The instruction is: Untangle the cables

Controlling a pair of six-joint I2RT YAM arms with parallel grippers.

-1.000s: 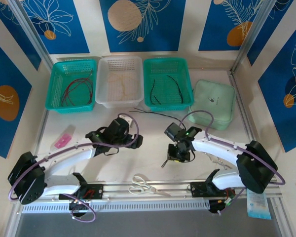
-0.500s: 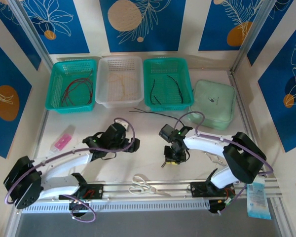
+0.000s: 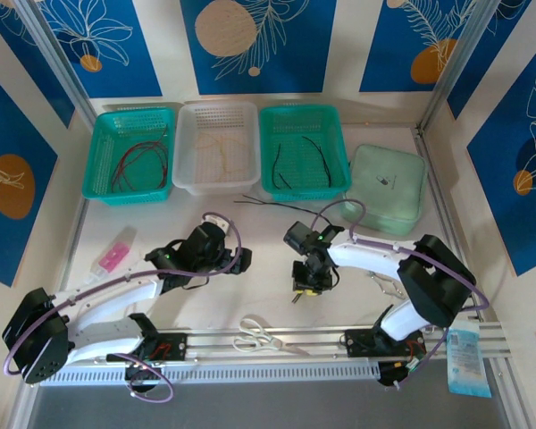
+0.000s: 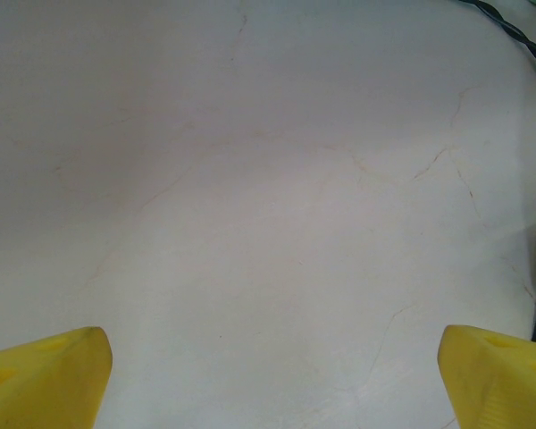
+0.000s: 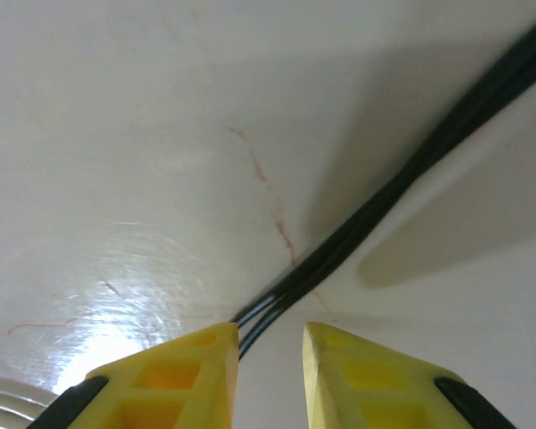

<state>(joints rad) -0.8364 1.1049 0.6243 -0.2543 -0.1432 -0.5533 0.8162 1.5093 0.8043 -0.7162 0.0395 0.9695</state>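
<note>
Cables [image 5: 411, 170] cross a white, faintly cracked table [image 4: 250, 179].

A robotics lab test cell is suggested: a white table [image 3: 161, 223] is enclosed by blue leaf-printed panels [image 3: 250, 63] and aluminium posts [image 3: 456, 67], plastic baskets [image 3: 216, 109] are lined up beyond the left gripper [image 3: 241, 259] and right gripper [image 3: 303, 290], and an aluminium rail [image 3: 286, 350] is fixed along the near edge

Left claw [image 4: 277, 357] spread wide and raised; right claw [image 5: 270, 344] downward, pinched nearly closed.
</note>
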